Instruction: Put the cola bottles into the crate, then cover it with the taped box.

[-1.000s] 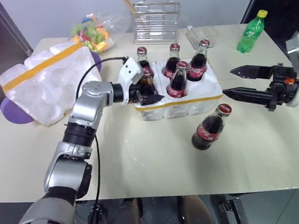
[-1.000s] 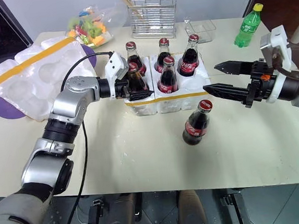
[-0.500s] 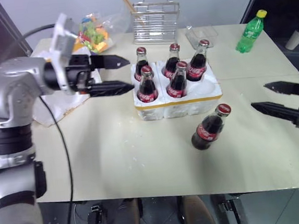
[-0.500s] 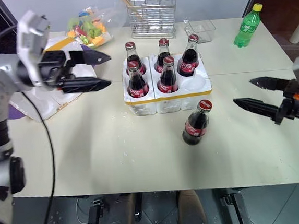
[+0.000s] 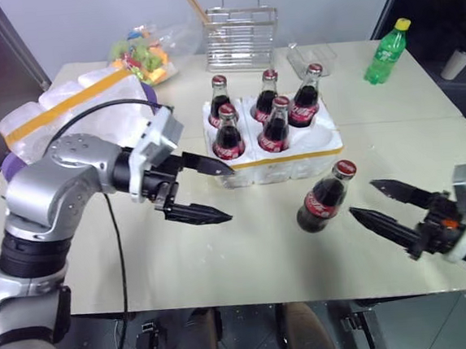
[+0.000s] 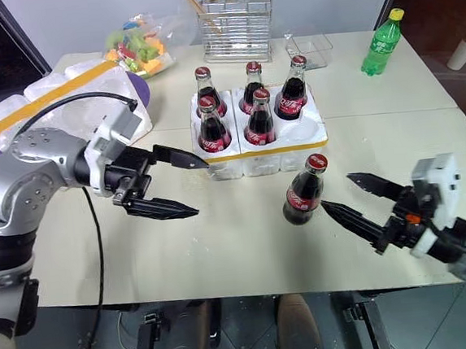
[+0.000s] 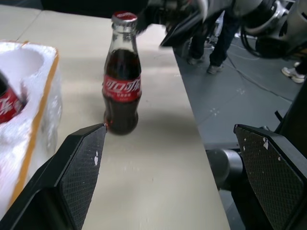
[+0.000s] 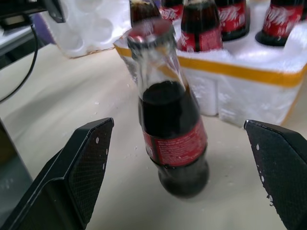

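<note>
Five bottles sit in the crate (image 5: 276,150); right hand (image 5: 382,204), wide open and empty, faces the last bottle (image 5: 325,198) on the counter (image 5: 247,247), to grasp next.

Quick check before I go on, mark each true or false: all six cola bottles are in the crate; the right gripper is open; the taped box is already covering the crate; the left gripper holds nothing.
1. All six cola bottles sit in the crate. False: five do; the sixth cola bottle stands on the table in front of it.
2. The right gripper is open. True.
3. The taped box covers the crate. False: it lies apart, to the crate's left.
4. The left gripper holds nothing. True.
</note>
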